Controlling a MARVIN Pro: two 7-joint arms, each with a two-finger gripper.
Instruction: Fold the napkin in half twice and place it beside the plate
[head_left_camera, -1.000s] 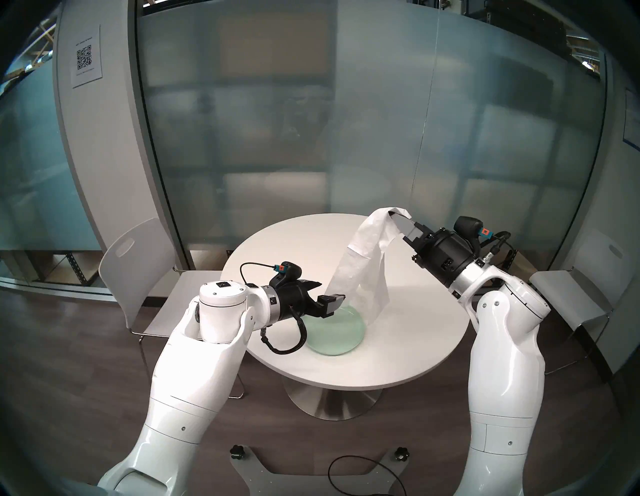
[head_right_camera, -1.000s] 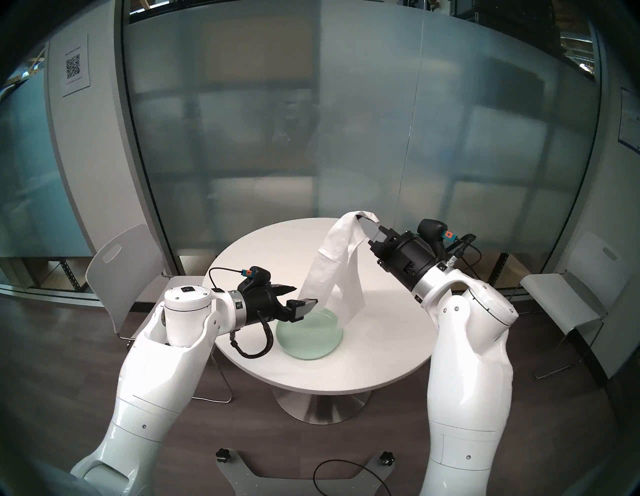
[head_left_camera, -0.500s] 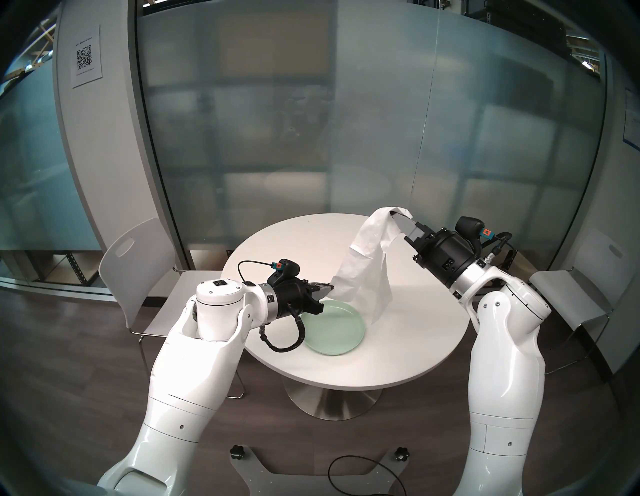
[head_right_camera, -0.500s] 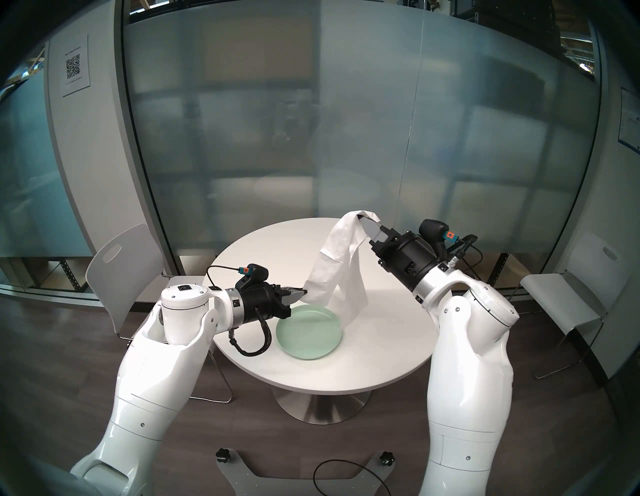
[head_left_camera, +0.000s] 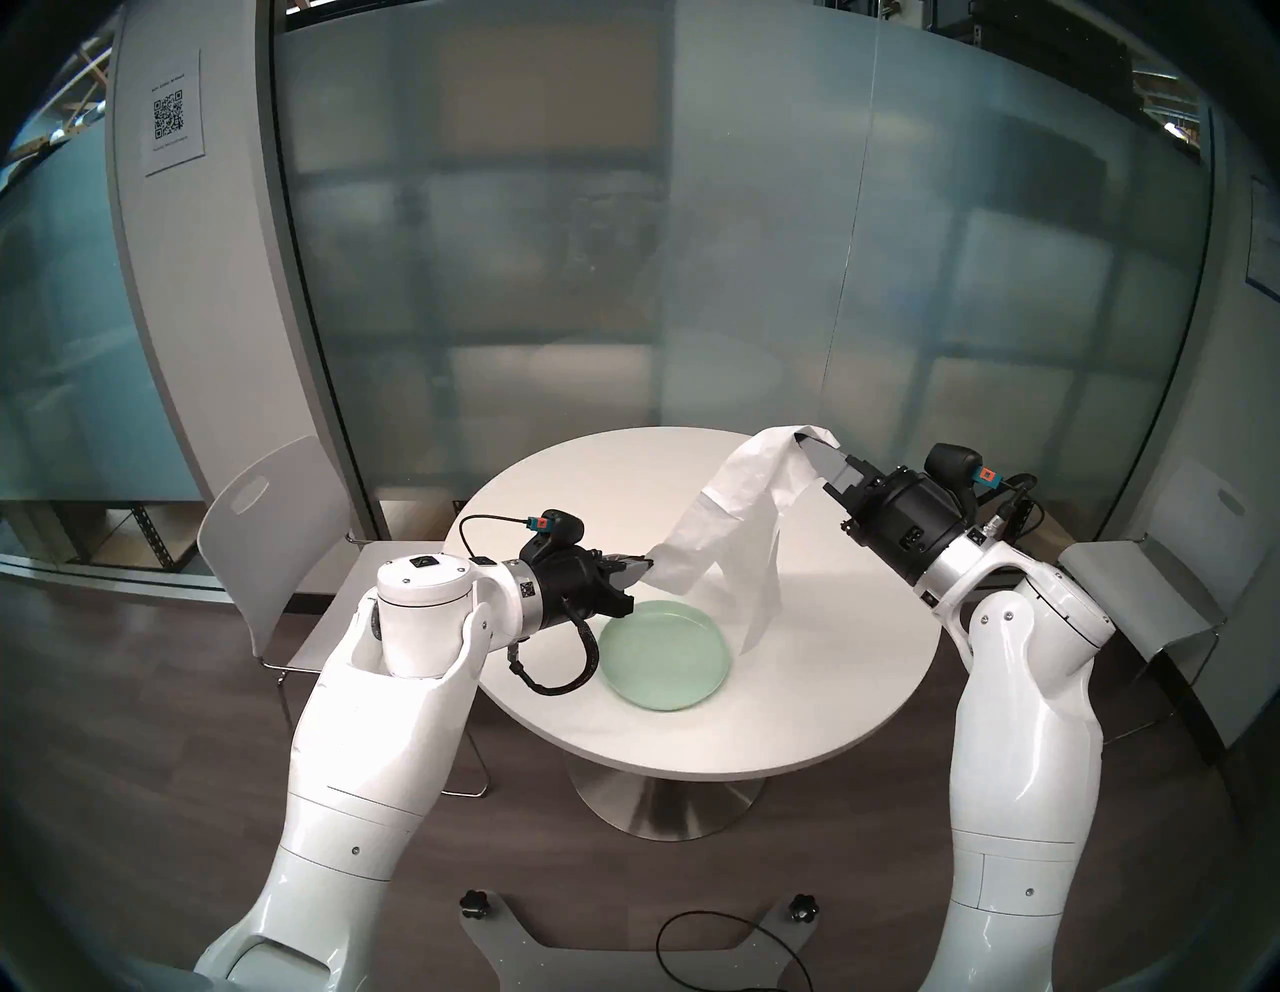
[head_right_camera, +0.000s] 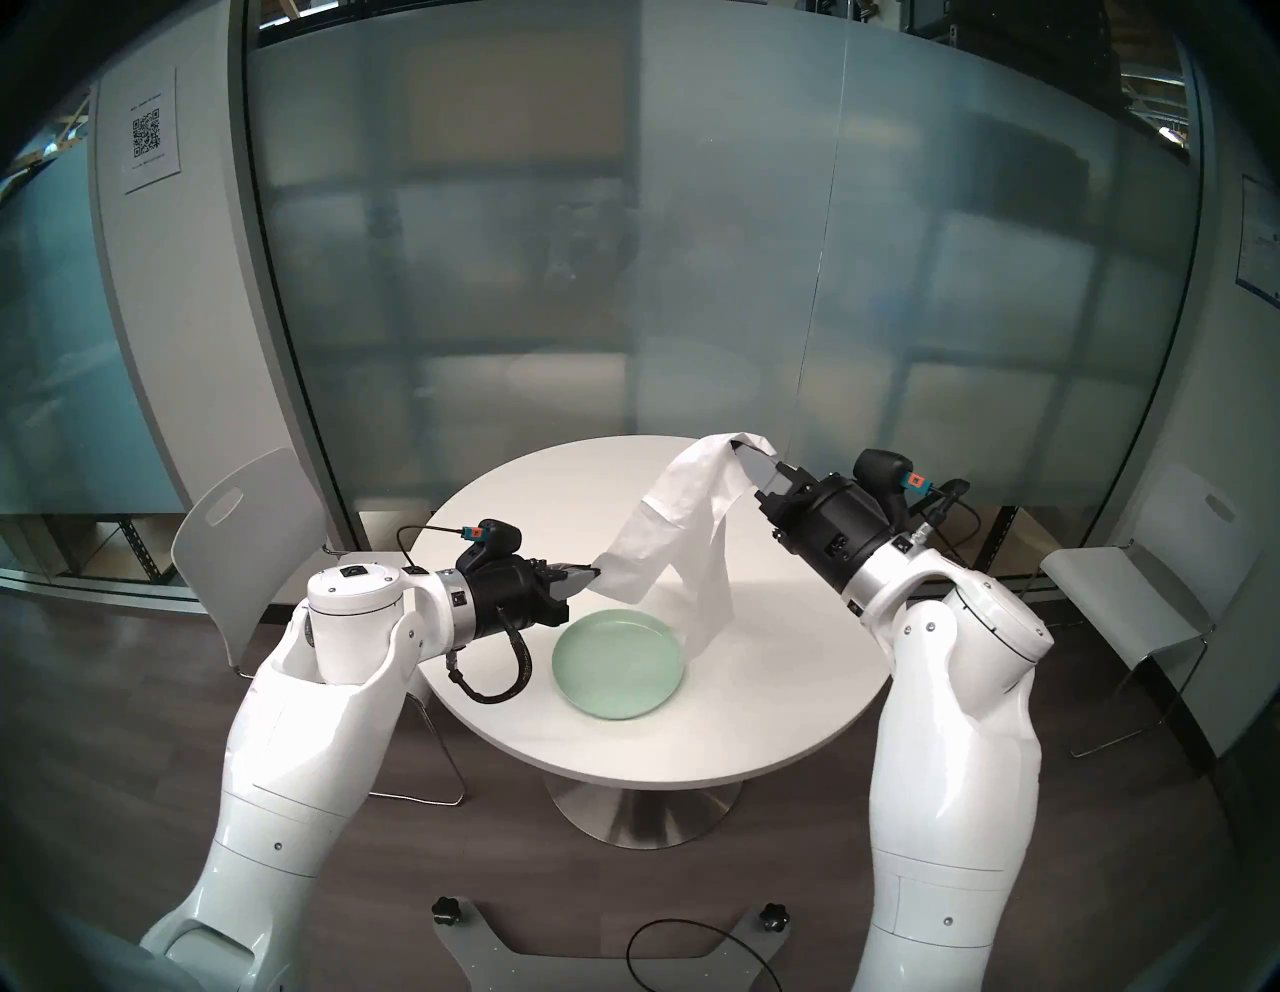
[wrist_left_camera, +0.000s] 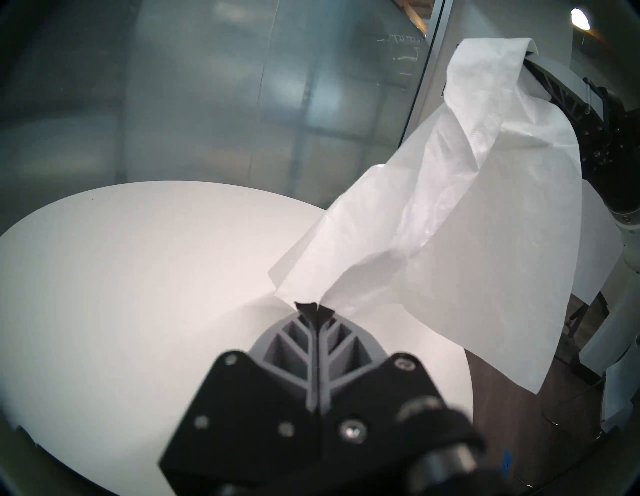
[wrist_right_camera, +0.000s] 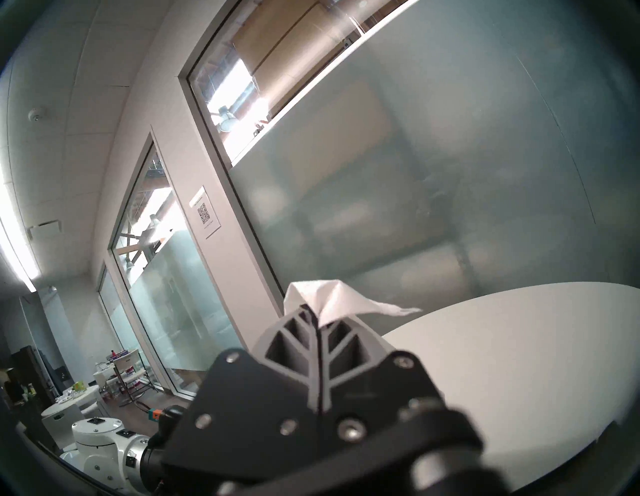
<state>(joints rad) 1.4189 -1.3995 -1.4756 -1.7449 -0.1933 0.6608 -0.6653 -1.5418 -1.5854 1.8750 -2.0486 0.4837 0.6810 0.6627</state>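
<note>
From the head we see the napkin (head_left_camera: 720, 526) slung in the air above the white table (head_left_camera: 796, 700), far and right of the plate (head_left_camera: 665, 654). At the left wrist, our left gripper (wrist_left_camera: 313, 306) is clenched on its low corner. At the right wrist, our right gripper (wrist_right_camera: 317, 313) pinches its high end.

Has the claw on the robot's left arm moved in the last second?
Yes. The left gripper has pulled back toward the robot's left, off the plate, which lies in the same place, and now pinches the napkin.
</note>
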